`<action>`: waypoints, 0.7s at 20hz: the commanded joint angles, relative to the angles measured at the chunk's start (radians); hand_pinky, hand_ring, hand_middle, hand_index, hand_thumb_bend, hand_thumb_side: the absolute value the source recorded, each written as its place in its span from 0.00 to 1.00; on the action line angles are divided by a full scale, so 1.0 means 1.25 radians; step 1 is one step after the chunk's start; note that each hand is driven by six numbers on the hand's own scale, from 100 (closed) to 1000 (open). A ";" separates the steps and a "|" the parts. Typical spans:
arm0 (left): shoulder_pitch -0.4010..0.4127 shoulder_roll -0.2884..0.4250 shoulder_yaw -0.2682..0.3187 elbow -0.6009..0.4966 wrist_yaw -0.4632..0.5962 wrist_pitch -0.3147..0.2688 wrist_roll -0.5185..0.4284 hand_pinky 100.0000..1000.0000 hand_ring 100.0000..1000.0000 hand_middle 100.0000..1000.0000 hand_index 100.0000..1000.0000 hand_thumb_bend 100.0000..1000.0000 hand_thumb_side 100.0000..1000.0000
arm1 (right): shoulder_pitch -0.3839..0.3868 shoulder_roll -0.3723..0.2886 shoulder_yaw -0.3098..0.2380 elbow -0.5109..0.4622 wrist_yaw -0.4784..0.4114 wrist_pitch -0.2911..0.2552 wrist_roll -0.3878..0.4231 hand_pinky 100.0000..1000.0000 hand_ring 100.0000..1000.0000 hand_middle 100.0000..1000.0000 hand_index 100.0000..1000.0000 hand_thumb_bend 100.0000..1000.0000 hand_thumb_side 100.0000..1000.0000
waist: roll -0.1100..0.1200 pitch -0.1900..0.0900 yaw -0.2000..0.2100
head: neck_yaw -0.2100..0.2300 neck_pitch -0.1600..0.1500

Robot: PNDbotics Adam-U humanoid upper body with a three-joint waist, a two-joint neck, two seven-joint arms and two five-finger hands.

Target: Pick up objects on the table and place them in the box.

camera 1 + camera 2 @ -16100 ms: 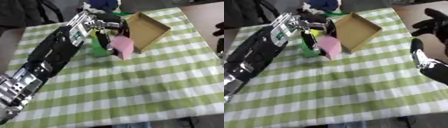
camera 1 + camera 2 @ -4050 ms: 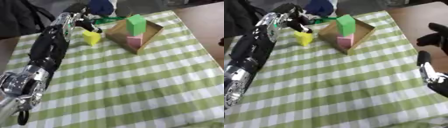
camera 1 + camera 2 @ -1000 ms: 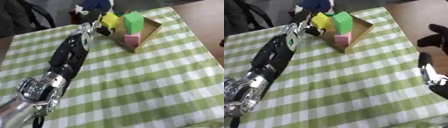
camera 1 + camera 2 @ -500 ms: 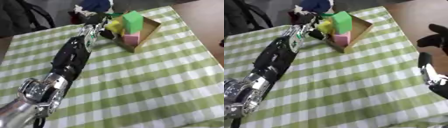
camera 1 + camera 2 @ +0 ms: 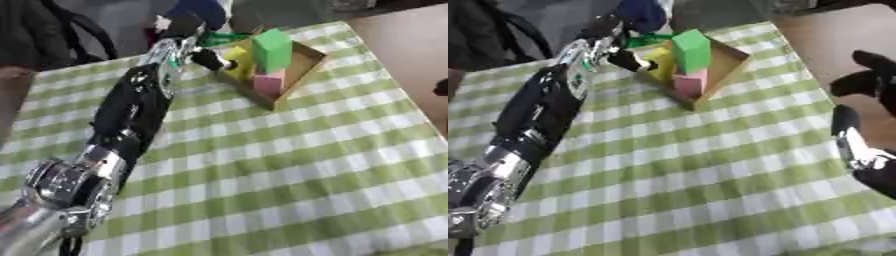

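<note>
Leaving box (image 5: 302, 67), left hand (image 5: 210, 59) blurred, grip unreadable; right hand (image 5: 868, 75) relaxed.

No text you can read anywhere, a small green-and-white patch on your left arm (image 5: 171, 54) too blurred to make out, blocks and box unmarked
</note>
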 commanded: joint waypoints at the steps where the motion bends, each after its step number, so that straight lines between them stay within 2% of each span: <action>1: 0.007 0.059 -0.024 -0.079 0.039 -0.037 0.007 0.62 0.55 0.54 0.78 0.55 0.38 | 0.000 -0.006 -0.012 -0.005 -0.001 0.001 -0.008 0.83 0.70 0.65 0.94 0.00 0.40 | -0.014 -0.017 0.015 | -0.003 0.012; 5: 0.069 0.100 -0.041 -0.164 0.091 -0.089 0.040 0.59 0.53 0.50 0.76 0.48 0.35 | 0.011 -0.006 -0.018 -0.002 0.000 0.002 -0.020 0.83 0.69 0.64 0.94 0.00 0.41 | -0.024 -0.016 0.055 | 0.001 0.021; 7: 0.137 0.128 -0.036 -0.281 0.218 -0.117 0.044 0.56 0.52 0.49 0.74 0.44 0.34 | 0.012 -0.006 -0.021 -0.003 0.000 0.001 -0.028 0.82 0.69 0.64 0.94 0.00 0.41 | -0.028 -0.013 0.074 | 0.005 0.024; 9: 0.204 0.149 -0.029 -0.400 0.348 -0.113 0.037 0.56 0.52 0.48 0.74 0.42 0.32 | 0.013 -0.005 -0.022 -0.005 -0.003 0.001 -0.037 0.82 0.68 0.63 0.94 0.00 0.41 | -0.032 -0.009 0.088 | 0.010 0.027; 14: 0.330 0.150 -0.006 -0.591 0.531 -0.094 0.052 0.54 0.52 0.48 0.73 0.38 0.30 | 0.015 -0.002 -0.022 -0.005 -0.010 0.004 -0.060 0.81 0.67 0.62 0.94 0.00 0.42 | -0.040 0.001 0.121 | 0.020 0.041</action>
